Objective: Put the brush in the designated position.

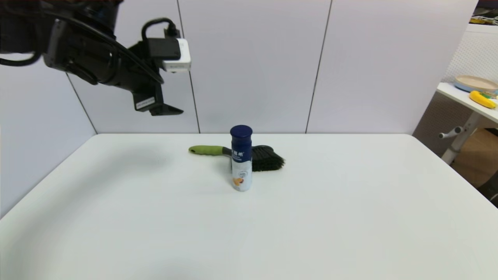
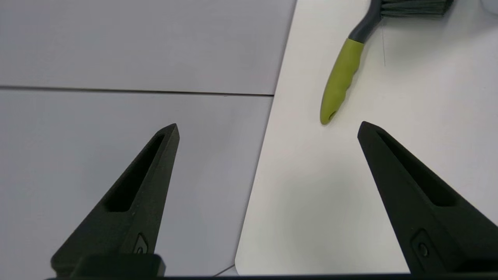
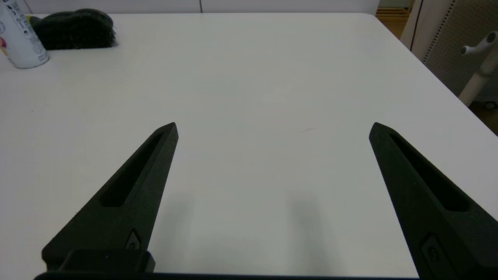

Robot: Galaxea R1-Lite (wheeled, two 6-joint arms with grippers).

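Note:
The brush (image 1: pixel 212 150) lies flat near the table's back edge, its lime-green handle pointing left and its dark bristles (image 1: pixel 268 158) right. A white bottle (image 1: pixel 241 163) with a navy cap stands upright just in front of the brush neck. My left gripper (image 1: pixel 171 111) hangs high above the table's back left, open and holding nothing. In the left wrist view the handle (image 2: pixel 339 81) lies beyond the open left gripper (image 2: pixel 268 125). My right gripper (image 3: pixel 274 125) is open over bare tabletop, far from the bristles (image 3: pixel 74 29). The designated position bears no mark on the tabletop.
Grey wall panels (image 1: pixel 253 66) stand right behind the table's back edge. A side table (image 1: pixel 463 97) off to the right carries a plate (image 1: pixel 474 83) and a banana (image 1: pixel 482 100). The white tabletop (image 1: pixel 311 217) stretches wide in front of the bottle.

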